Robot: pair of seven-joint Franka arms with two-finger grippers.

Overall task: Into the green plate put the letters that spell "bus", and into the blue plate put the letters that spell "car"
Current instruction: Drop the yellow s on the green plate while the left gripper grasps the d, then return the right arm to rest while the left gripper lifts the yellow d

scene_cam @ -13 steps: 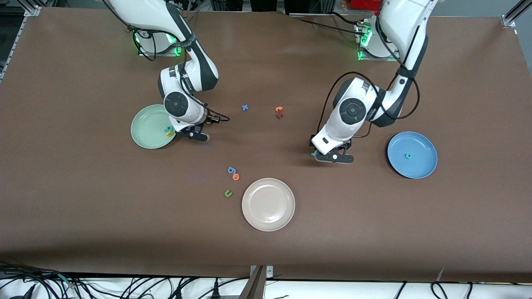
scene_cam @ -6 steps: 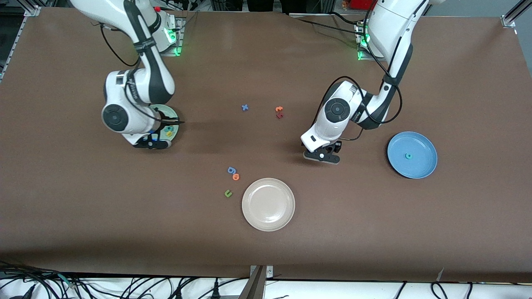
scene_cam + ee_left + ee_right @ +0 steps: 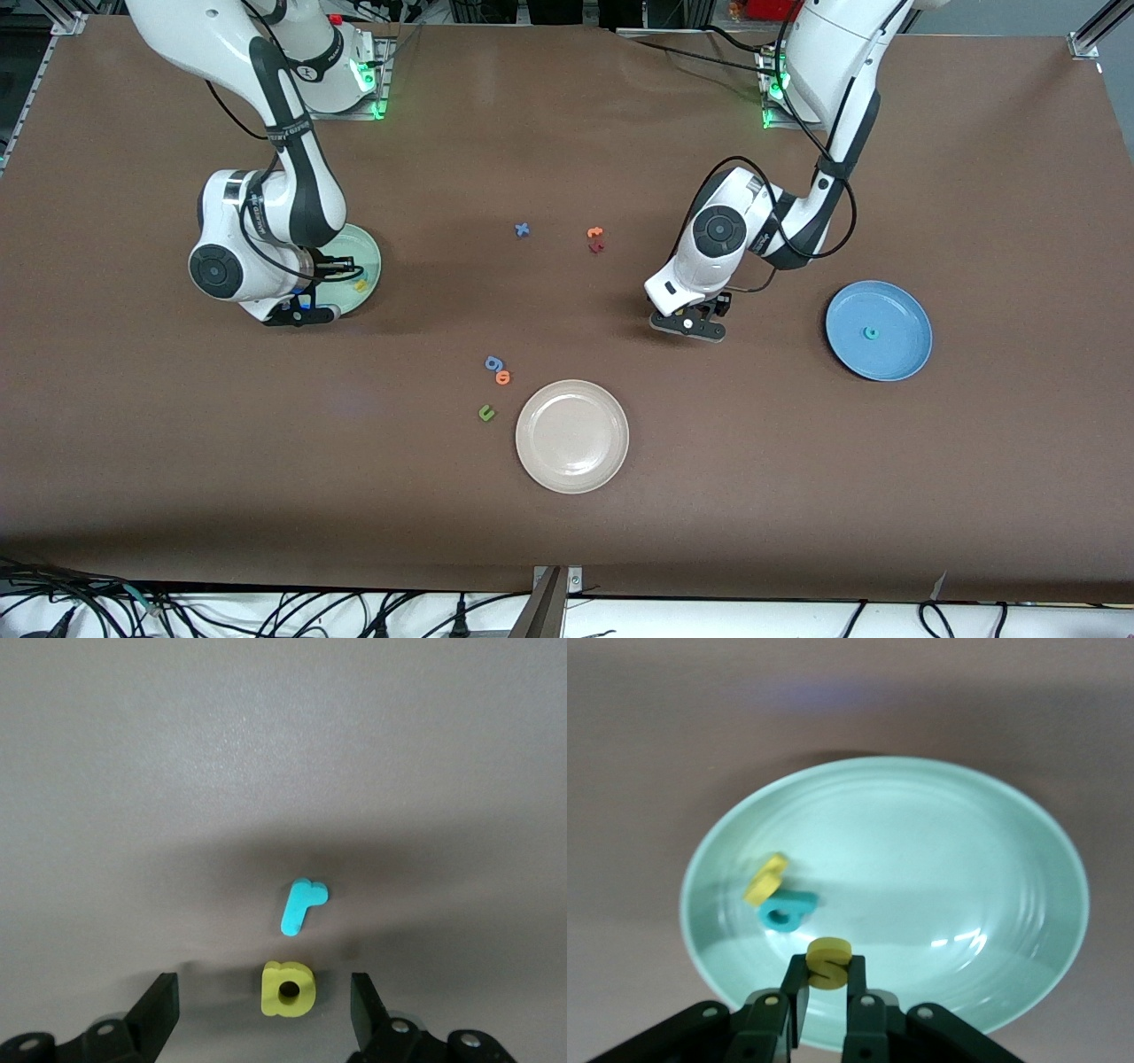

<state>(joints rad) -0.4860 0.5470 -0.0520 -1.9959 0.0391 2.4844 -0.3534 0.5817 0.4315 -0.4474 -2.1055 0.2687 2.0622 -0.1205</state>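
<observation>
The right gripper [image 3: 827,992] is hanging over the green plate [image 3: 939,877], pinching the yellow s [image 3: 829,963] between its fingers. In that plate the yellow u [image 3: 766,879] is leaning on the teal b [image 3: 786,909].

The left gripper [image 3: 264,1014] is hanging low over the table [image 3: 797,470], its jaws standing spread on either side of the yellow a [image 3: 288,989]. The teal r [image 3: 302,905] is lying just beside the a on the bare table.

The blue plate [image 3: 899,354] is sitting toward the left arm's end, with the teal c [image 3: 871,333] in it.
</observation>
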